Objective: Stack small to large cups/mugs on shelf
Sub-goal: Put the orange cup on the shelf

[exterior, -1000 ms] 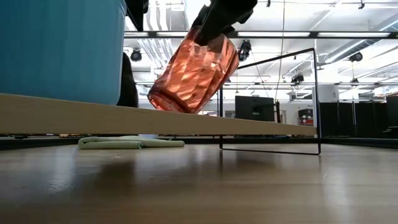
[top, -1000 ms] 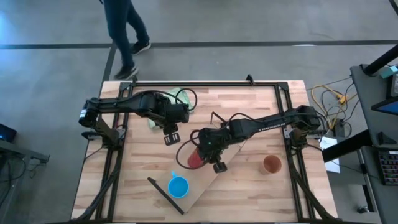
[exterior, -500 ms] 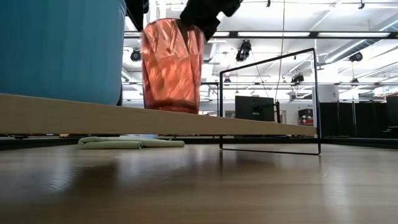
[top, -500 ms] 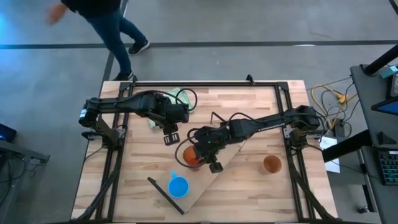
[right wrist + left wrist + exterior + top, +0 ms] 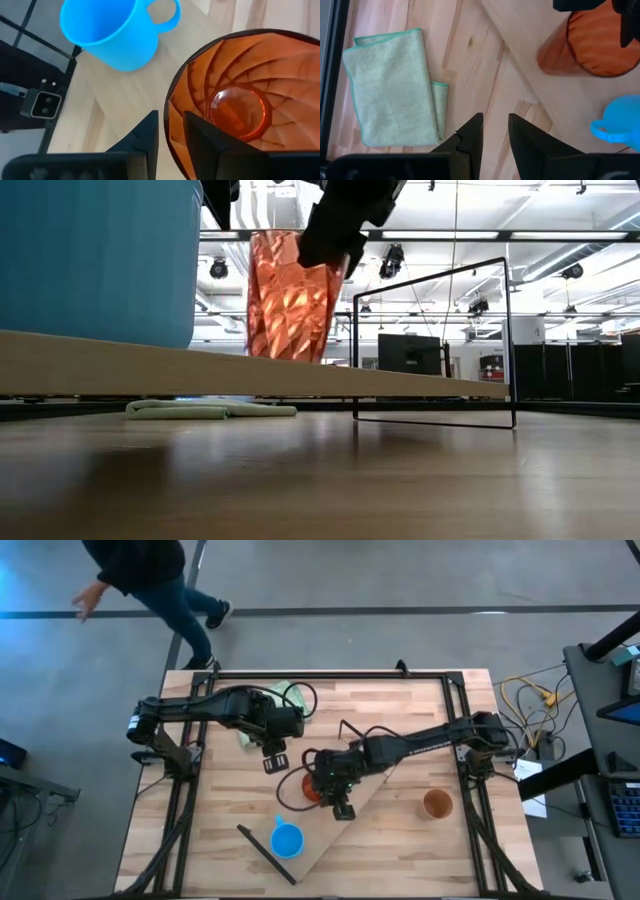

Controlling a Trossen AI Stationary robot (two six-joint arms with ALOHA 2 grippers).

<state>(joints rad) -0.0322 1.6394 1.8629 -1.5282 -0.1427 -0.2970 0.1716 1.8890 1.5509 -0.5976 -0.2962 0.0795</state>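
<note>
Seen from above, a plank table point(image 5: 400, 710) holds a long light-wood shelf point(image 5: 350, 820) lying at an angle across its middle. The right gripper point(image 5: 325, 785) reaches in from the right side and holds a red ribbed tumbler point(image 5: 309, 789) upright on the shelf, mouth up. In the right wrist view, its two dark fingers point(image 5: 145, 135) straddle the tumbler's rim, one finger outside the wall and one inside the cup, pinching the wall between them. The level view across the table shows the tumbler point(image 5: 290, 298) standing straight, its base at the shelf board's point(image 5: 250, 372) top edge, with the gripper gripping it from above at the rim.

A bright blue mug point(image 5: 287, 839) with a handle stands on the same shelf, near the tumbler, closer to the front edge of the table. A brown-orange cup point(image 5: 436, 804) sits on the tabletop, well apart on the right side, off the shelf.

The left gripper point(image 5: 275, 753) hovers over the table just left of the shelf's long left edge, its fingers point(image 5: 470, 137) set narrowly apart and holding nothing. A folded green cloth point(image 5: 262, 710) lies on the table beside the left arm. A person point(image 5: 150, 580) walks on the floor beyond the table's far left corner.
</note>
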